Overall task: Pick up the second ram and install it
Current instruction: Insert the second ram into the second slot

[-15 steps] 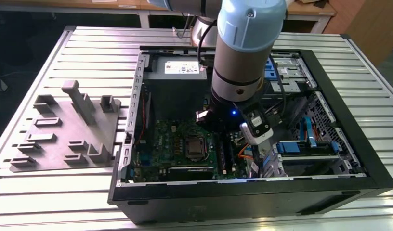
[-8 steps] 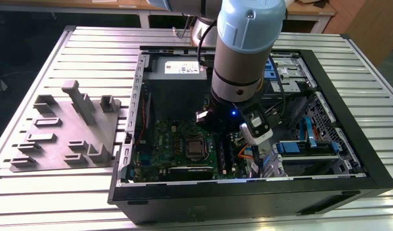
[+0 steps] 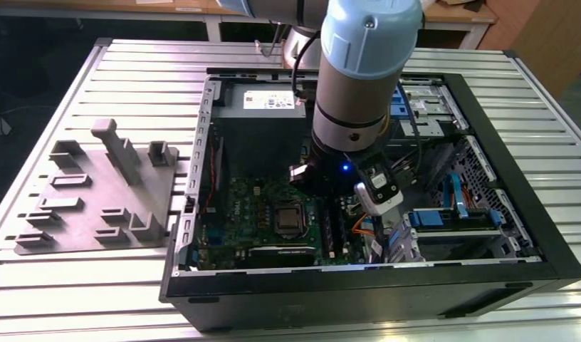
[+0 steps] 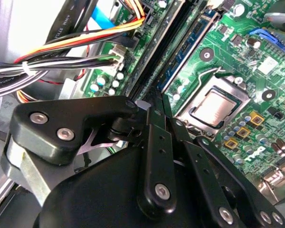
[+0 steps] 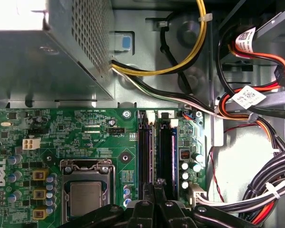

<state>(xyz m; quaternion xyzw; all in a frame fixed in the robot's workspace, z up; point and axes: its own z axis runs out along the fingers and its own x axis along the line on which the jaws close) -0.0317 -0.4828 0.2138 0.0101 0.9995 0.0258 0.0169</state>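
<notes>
In both wrist views my gripper [image 5: 156,186] [image 4: 156,97] is low over the memory slots of the green motherboard [image 5: 61,128], beside the processor socket [image 5: 85,194]. Its fingers are pressed together. The second ram [image 5: 150,156] [image 4: 190,47], a thin bluish stick seen edge-on, runs along a slot straight out from the fingertips. It looks level with the slots. The part between the fingers is hidden. In the exterior view the arm [image 3: 357,92] reaches down into the open computer case [image 3: 367,278].
The gray power-supply box [image 5: 38,61] [image 3: 262,100] stands behind the board. Bundles of coloured cables [image 5: 256,118] [image 4: 61,52] crowd the side by the drive cage [image 3: 461,214]. A gray moulded fixture plate [image 3: 100,199] lies on the slatted table at the exterior view's left.
</notes>
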